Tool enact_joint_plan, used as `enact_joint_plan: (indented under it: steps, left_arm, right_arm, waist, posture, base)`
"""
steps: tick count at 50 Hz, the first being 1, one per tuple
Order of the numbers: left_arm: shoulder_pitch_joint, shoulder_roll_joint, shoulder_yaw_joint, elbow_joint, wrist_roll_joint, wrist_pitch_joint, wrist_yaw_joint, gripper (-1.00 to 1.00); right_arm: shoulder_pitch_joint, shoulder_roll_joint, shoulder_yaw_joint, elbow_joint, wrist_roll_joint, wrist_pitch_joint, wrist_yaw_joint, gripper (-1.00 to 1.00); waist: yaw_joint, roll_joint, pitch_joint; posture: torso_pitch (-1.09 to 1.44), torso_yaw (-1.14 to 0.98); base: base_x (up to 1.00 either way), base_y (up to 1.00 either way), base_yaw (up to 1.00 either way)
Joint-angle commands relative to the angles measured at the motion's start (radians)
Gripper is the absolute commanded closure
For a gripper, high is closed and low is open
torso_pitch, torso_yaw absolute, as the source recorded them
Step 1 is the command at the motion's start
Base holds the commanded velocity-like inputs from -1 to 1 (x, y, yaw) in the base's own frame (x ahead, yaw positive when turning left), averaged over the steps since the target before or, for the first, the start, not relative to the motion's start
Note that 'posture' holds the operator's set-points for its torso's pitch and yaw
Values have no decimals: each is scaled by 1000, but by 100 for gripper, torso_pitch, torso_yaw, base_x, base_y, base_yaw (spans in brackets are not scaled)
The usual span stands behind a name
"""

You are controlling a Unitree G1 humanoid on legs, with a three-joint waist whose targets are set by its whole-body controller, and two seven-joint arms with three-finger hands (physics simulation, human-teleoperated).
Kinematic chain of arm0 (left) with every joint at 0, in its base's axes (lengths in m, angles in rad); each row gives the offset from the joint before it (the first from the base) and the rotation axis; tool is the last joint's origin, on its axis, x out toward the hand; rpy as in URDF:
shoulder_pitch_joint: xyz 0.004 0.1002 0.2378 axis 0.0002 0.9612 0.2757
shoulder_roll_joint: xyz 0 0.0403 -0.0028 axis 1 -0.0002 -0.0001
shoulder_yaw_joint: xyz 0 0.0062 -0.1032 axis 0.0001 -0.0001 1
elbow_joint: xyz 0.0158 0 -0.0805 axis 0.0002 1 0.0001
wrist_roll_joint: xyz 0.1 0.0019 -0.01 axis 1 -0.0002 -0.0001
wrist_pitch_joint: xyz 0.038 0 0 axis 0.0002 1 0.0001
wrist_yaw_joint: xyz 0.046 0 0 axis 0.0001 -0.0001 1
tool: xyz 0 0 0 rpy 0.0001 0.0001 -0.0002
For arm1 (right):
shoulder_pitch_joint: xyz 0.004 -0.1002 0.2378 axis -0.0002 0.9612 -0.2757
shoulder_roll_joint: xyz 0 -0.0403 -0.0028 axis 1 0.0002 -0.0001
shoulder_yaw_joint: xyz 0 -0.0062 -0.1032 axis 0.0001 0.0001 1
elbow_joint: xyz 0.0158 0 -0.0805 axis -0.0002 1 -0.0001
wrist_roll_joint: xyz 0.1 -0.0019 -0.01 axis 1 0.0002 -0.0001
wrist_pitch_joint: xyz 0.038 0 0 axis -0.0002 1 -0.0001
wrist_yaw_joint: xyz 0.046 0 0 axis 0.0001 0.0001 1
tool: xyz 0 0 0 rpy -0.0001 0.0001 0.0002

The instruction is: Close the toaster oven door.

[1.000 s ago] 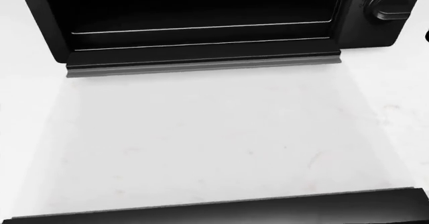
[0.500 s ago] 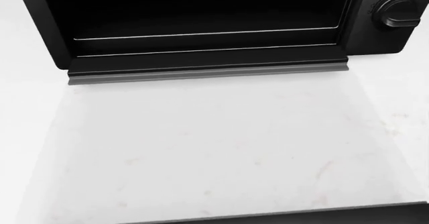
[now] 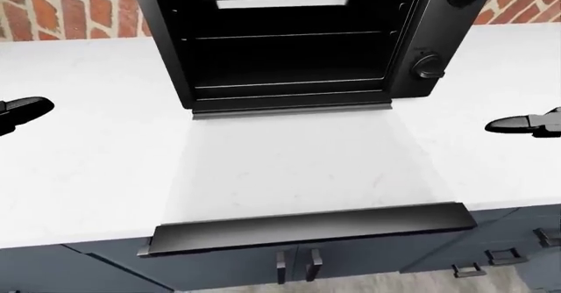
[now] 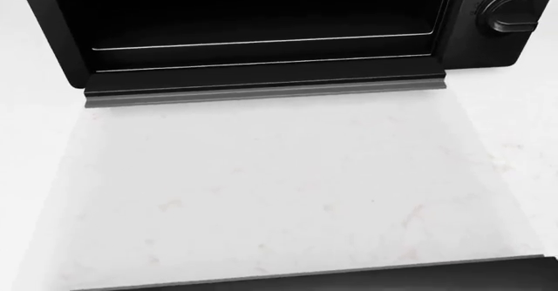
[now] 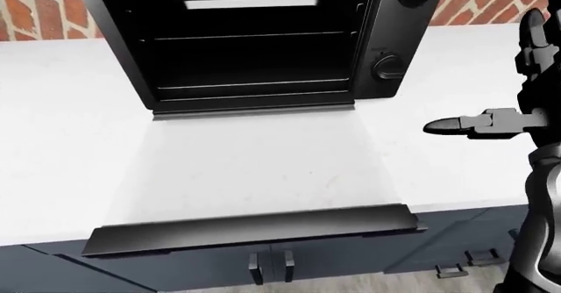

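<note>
One black toaster oven (image 3: 289, 43) on white counter (image 3: 87, 168), cavity facing viewer. One clear glass door (image 3: 298, 174) lies fully dropped, flat over counter, long axis left-right, dark handle bar (image 3: 307, 229) at counter edge. Two knobs (image 3: 427, 66). Left hand (image 3: 22, 111), right hand (image 5: 478, 125): both empty, well apart from door; finger spread cannot tell.

Bright, even render light; sharp focus, no blur. Toaster oven (image 3: 289, 43) cavity near-black; white counter (image 3: 87, 168) almost blown out.
</note>
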Motion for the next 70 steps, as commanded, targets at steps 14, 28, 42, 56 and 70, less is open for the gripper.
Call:
enact_joint_plan:
  steps: [14, 28, 42, 56, 70]
  left_arm:
    - [-18, 35, 24, -25, -4, -27, -5, -100]
    - [-19, 43, 27, -23, -7, -25, -5, -100]
    - [-19, 43, 27, -25, -9, -22, -6, -100]
    - [-17, 45, 31, -30, -13, -19, -5, -100]
    - [-16, 46, 32, -27, -14, -21, -7, -100]
  right_arm:
    - [5, -22, -37, -52, -81, -108, 86, -100]
    - [25, 17, -25, -46, -147, -171, 125, -100]
    - [38, 47, -8, -48, -186, -200, 137, -100]
    - [53, 83, 11, -57, -223, -221, 143, -100]
    - [66, 121, 32, -86, -245, -212, 154, -100]
  waist:
    - [-1, 3, -19]
    - [-2, 4, -23]
    - [-3, 6, -24]
    - [-4, 9, -24]
    - [-5, 10, -25]
  posture:
    - [0, 0]
    - [0, 0]
    - [0, 0]
    - [0, 0]
    - [0, 0]
  base:
    - [0, 0, 0]
    - [0, 0, 0]
    - [0, 0, 0]
    - [0, 0, 0]
    - [0, 0, 0]
